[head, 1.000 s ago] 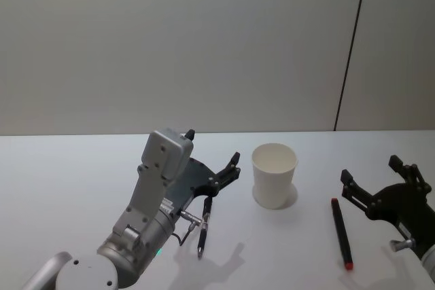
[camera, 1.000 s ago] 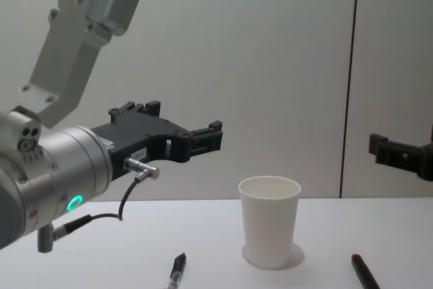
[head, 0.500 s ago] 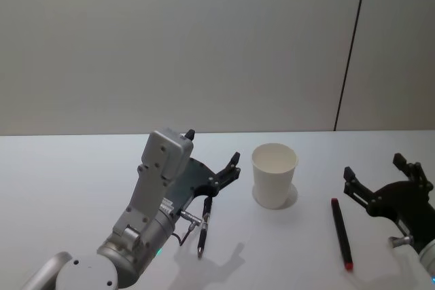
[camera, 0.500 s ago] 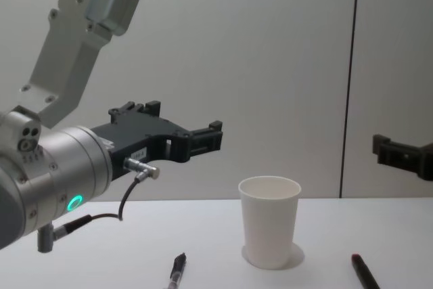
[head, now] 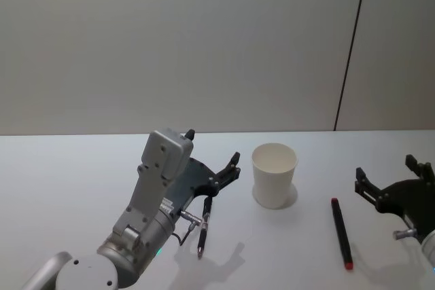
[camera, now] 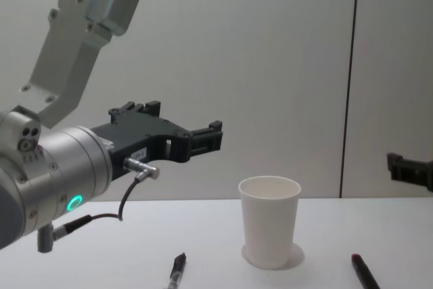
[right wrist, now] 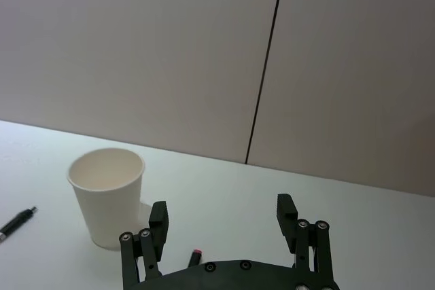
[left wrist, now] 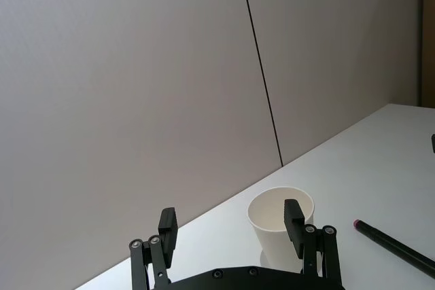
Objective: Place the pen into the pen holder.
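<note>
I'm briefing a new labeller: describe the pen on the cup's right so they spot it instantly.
Start at the white paper cup mid-table. To its right, beside the right gripper, lies a dark pen with red ends; the other pen, left of the cup, shows no red.

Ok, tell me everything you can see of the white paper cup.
The pen holder is a plain white paper cup, tapered, with a rolled rim. It stands upright, apparently empty, on the white table, between a black pen on its left and a red-tipped pen on its right. Only the table touches it.
</note>
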